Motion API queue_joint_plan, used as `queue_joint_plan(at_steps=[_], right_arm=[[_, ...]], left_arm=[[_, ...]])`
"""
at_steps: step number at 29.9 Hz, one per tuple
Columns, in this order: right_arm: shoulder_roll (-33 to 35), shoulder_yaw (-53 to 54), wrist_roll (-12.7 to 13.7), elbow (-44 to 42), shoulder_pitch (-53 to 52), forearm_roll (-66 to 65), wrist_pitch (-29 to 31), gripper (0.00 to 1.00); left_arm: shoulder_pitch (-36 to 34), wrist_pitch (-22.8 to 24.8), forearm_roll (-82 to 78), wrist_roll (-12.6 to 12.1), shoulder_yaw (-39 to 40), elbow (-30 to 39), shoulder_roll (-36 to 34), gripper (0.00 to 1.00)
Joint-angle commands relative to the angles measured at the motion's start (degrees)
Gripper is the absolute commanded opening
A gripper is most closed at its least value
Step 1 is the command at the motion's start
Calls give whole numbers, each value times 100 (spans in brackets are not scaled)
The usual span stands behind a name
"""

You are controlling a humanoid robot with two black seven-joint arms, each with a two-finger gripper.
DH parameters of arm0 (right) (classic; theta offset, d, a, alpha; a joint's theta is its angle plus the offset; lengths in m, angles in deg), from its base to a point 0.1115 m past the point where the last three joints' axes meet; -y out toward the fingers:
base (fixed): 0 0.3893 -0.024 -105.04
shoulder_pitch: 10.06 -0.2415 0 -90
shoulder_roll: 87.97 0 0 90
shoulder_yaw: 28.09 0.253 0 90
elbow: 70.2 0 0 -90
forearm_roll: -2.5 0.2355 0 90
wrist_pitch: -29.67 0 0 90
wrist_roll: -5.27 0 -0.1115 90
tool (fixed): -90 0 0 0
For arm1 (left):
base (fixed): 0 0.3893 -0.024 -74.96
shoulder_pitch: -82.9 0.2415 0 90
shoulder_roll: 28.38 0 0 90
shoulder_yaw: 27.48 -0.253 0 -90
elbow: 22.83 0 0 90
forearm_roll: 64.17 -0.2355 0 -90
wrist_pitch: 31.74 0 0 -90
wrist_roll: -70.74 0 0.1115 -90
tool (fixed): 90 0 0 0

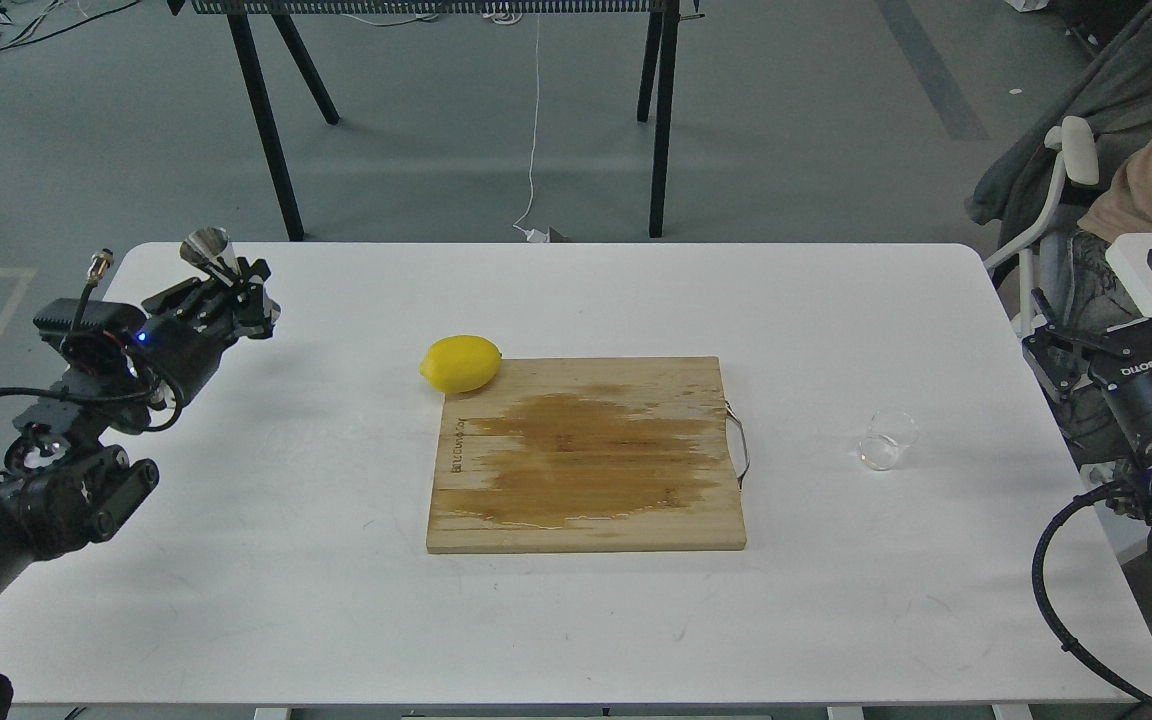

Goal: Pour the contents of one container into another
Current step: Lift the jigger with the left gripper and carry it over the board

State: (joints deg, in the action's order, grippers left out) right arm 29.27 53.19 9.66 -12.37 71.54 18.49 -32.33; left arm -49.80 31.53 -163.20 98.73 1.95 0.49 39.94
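From the head view, the left gripper point(233, 290) holds the steel jigger point(211, 252) in the air over the table's far-left corner, its jaws closed on the narrow waist. The jigger stands nearly upright, its shiny upper cone opening upward above the fingers; the lower cone is hidden among them. Far across the white table point(576, 620), the clear glass cup point(884, 440) sits near the right edge, colourless and see-through, standing upright; whether it holds any liquid cannot be told. The right gripper point(1111, 315) hangs just off the table's right edge, apart from the cup, its jaws spread wide around nothing.

A wooden cutting board point(586, 455) lies at the table's centre, a broad dark wet stain across its middle and a thin metal handle point(739, 447) on its right side. A yellow lemon point(460, 363) rests on the table, touching the board's far-left corner. Beyond the table, black trestle legs point(266, 120) stand on a grey floor and a white cable point(534, 130) trails down to it. At the far right, a chair point(1056, 190) draped with grey and tan cloth stands beside the table.
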Motion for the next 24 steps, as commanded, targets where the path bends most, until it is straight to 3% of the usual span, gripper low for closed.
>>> queue_joint_plan(at_steps=[1,7,15,24], right_arm=[[0,-8,0,-8,-4,1,0,99],[0,1,0,0,-4,1,0,99],[0,1,0,0,-13,1,0,99],[9,-8,0,0,-13,1,0,99]], left_arm=[[-396,19,-11,0,-8,707,32,10],[-414,27,-37,0,-130,1578,531,10],[-239,-78,-46,0,-1061,1579,1534,10],[262,-127,-73,0,-1484,1456,2168,10]])
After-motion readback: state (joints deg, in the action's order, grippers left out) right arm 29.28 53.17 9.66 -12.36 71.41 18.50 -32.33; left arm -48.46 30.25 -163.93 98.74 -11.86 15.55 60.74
